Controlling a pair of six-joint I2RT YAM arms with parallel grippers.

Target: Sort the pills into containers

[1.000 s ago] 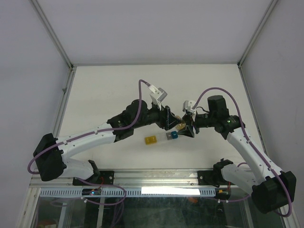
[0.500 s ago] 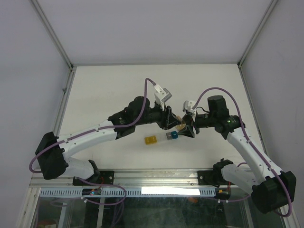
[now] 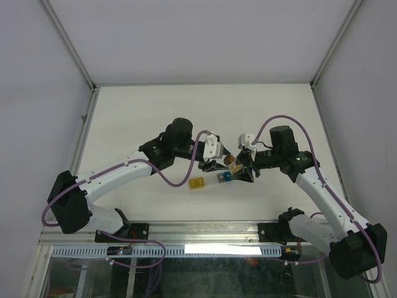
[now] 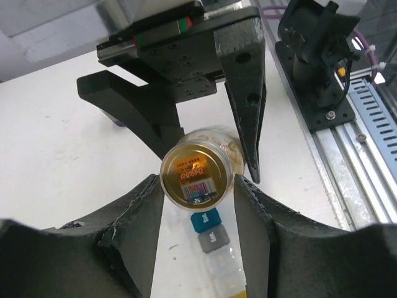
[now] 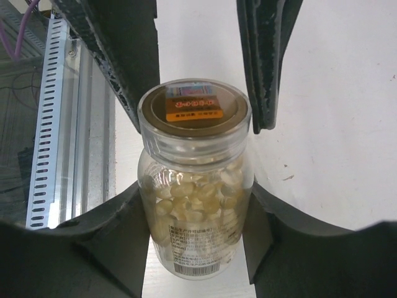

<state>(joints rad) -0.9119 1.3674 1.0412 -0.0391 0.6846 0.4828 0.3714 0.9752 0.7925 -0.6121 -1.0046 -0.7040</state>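
Note:
My right gripper (image 5: 193, 208) is shut on a clear round bottle (image 5: 193, 205) full of pale tan pills (image 5: 186, 192), held level above the table. My left gripper (image 4: 197, 186) meets it from the left, its fingers (image 5: 124, 62) around the bottle's gold cap (image 4: 197, 176). In the top view the two grippers, left (image 3: 215, 164) and right (image 3: 244, 169), join at the bottle (image 3: 234, 164). Under it lies the pill-box strip: blue (image 4: 206, 220), grey (image 4: 214, 238) and clear (image 4: 224, 268) compartments. The yellow container (image 3: 197, 184) sits a little to the left. I see no loose pills.
A metal rail (image 4: 366, 143) runs along the table's near edge, with the right arm's base (image 4: 316, 56) bolted beside it. Frame posts and white walls stand at the back and sides of the white table (image 3: 136, 118).
My left wrist has rolled around the cap, its camera swinging from the far side to on top, and the arm has shifted a little. The right gripper and bottle have stayed put.

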